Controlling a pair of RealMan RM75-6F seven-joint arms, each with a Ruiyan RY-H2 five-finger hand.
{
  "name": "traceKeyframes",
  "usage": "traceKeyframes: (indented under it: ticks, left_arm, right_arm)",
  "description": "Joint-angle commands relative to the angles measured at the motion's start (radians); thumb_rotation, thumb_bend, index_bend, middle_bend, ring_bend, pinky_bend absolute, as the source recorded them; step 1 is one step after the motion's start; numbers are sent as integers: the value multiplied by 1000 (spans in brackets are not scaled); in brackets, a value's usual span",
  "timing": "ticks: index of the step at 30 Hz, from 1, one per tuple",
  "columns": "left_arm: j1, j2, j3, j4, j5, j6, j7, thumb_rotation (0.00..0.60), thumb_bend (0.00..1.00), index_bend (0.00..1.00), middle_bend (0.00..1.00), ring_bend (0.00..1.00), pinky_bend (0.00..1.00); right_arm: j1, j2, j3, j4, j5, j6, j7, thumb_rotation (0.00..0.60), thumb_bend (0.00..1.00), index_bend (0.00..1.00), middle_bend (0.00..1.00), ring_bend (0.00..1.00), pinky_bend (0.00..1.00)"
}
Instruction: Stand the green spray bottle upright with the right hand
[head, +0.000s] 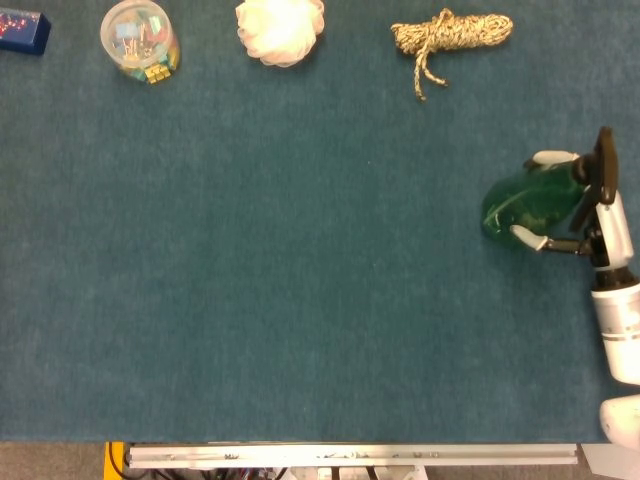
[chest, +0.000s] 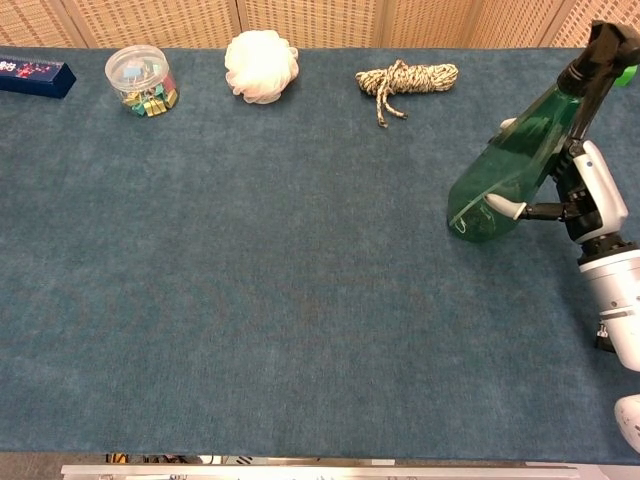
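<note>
The green spray bottle (chest: 512, 165) (head: 530, 203) is translucent green with a black trigger head (chest: 605, 48). It leans with its head up toward the far right and its base low on the blue table at the right side. My right hand (chest: 570, 195) (head: 582, 212) grips the bottle's body from the right, white fingertips (chest: 497, 206) wrapped around it. Whether the base touches the cloth I cannot tell. My left hand shows in neither view.
Along the far edge lie a coiled rope (chest: 405, 78), a white bath pouf (chest: 260, 66), a clear tub of clips (chest: 139, 79) and a dark blue box (chest: 36, 75). A small green object (chest: 628, 76) sits behind the bottle's head at the far right corner.
</note>
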Motion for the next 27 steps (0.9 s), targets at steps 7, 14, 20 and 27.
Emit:
traceKeyframes:
  ticks: [7, 14, 20, 27]
  left_arm:
    - [0, 1, 0, -1, -1, 0, 0, 600, 0, 266, 79, 7, 0]
    - [0, 0, -1, -1, -2, 1, 0, 600, 0, 266, 79, 7, 0]
    - [1, 1, -1, -1, -1, 3, -1, 600, 0, 266, 79, 7, 0]
    - [1, 0, 1, -2, 3, 4, 3, 600, 0, 266, 79, 7, 0]
  right_arm:
    - [2, 4, -11, 9, -9, -2, -20, 600, 0, 122, 264, 191, 206]
    - [1, 10, -19, 7, -15, 1, -33, 600, 0, 44, 187, 133, 167]
    - [-3, 19, -21, 2, -20, 42, -45, 600, 0, 26, 159, 110, 152]
    - [6, 57, -2, -36, -20, 153, -76, 600, 0, 25, 155, 105, 144]
